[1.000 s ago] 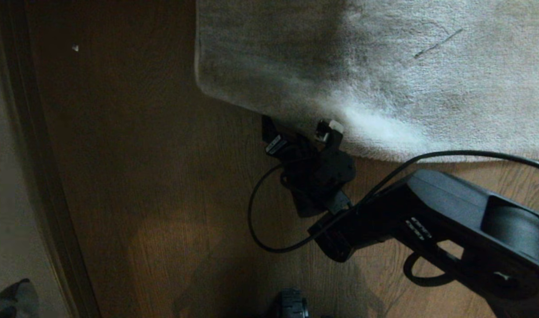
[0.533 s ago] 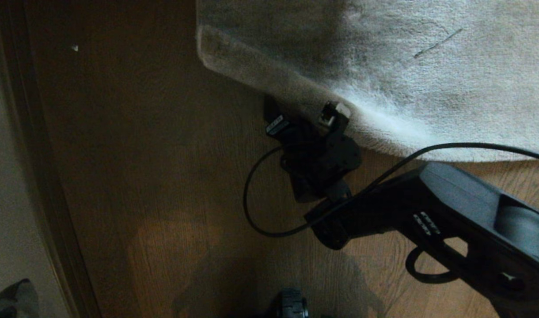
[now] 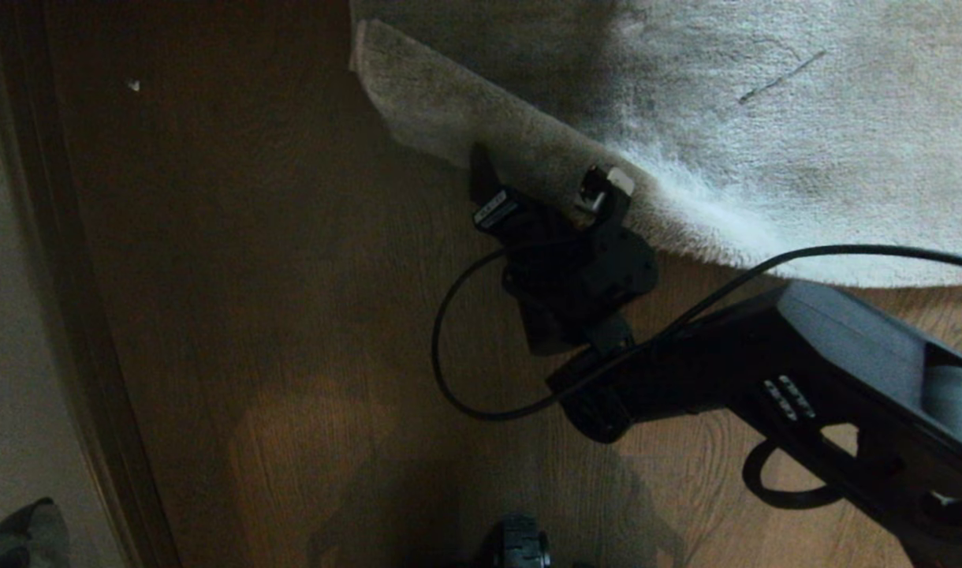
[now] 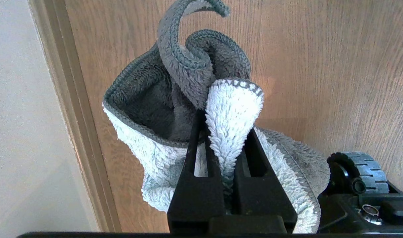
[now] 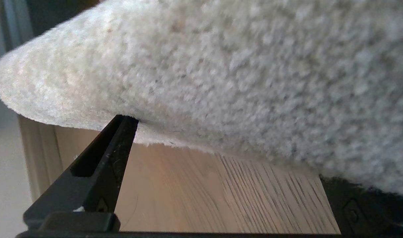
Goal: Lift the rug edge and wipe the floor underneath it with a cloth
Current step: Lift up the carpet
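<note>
A: Rising off the floor (image 3: 292, 331), the rug edge (image 3: 481, 134) now shows a band of its pale underside just ahead of the right tool (image 3: 550, 193); a second ago it lay flat. What does that mean for the job?

B: I'd judge the lift is under way but small. Only a narrow strip of planks is bared beneath the tool, so wiping looks premature.

A: How is the right tool set?

B: Fingers spread wide, gripping nothing. In the right wrist view one finger (image 5: 102, 165) is tucked under the rug's border and the pile drapes over the other, so the rug rests on the tool rather than being pinched.

A: And the arm?

B: It reaches in low from the robot's right, forearm slanting across the floor, the tool pointing up into the rug near its corner.

A: The cloth?

B: The left tool (image 4: 229, 185) is closed tight on the grey-and-white cloth (image 4: 175, 109), which bunches up beyond its fingertips, above the floor beside a baseboard (image 4: 72, 115). That arm is parked.
</note>
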Tool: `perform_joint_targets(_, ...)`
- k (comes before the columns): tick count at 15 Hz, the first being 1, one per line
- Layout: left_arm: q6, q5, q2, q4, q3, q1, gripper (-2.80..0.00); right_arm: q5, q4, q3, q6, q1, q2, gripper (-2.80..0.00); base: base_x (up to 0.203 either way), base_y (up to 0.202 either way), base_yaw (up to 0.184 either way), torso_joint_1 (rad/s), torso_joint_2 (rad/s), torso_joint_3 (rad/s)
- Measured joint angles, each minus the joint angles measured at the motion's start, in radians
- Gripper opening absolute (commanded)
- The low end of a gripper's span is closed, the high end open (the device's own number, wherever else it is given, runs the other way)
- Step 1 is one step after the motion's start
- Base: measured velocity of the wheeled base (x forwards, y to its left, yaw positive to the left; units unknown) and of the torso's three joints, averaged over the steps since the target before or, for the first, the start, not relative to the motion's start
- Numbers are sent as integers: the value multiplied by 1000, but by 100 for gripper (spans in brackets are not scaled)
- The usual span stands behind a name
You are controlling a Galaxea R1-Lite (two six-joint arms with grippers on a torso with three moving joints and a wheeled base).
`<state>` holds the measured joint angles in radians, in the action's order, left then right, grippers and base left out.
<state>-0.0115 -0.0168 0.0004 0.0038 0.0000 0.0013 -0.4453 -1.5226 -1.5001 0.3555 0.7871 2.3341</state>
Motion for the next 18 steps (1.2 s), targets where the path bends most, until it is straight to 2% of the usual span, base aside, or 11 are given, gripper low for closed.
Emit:
perform_joint_targets(9,0,0,0,0,0,0,-280,2,1,20,0,-39,1,0,0,0,0,0,0,0)
perform_joint_targets(18,0,0,0,0,0,0,-280,-1,-1,0,4,70,-70,0,0,0,0,0,0,0)
